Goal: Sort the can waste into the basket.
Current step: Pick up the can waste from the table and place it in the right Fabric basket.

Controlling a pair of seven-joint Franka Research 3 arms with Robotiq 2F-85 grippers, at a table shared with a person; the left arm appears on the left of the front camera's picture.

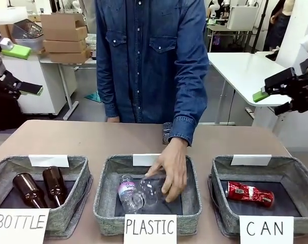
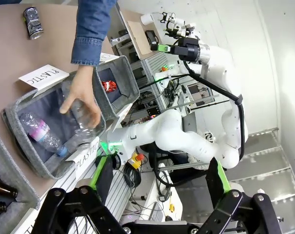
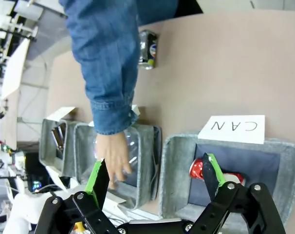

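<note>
The red dented can (image 1: 250, 193) lies in the grey basket (image 1: 299, 172) signed "CAN" at the front right. It also shows in the left wrist view as the red can (image 2: 108, 86) inside the basket (image 2: 129, 84), and in the right wrist view as the red can (image 3: 196, 168) half behind a finger in the basket (image 3: 173, 168). The dark can (image 1: 166, 133) stands on the table behind the person's sleeve; the dark can (image 2: 33, 22) (image 3: 147, 48) is clearer from the wrists. My left gripper (image 1: 24, 70) (image 2: 159, 180) and right gripper (image 1: 270, 96) (image 3: 154, 178) hang open and empty, high off the table sides.
The person's hand (image 1: 170, 170) rests on a clear plastic bottle (image 1: 133, 193) in the middle "PLASTIC" basket (image 1: 105, 195). Two brown bottles (image 1: 42, 189) lie in the "BOTTLE" basket (image 1: 83, 175) at the left. Bare tabletop (image 1: 67, 140) stretches behind the baskets.
</note>
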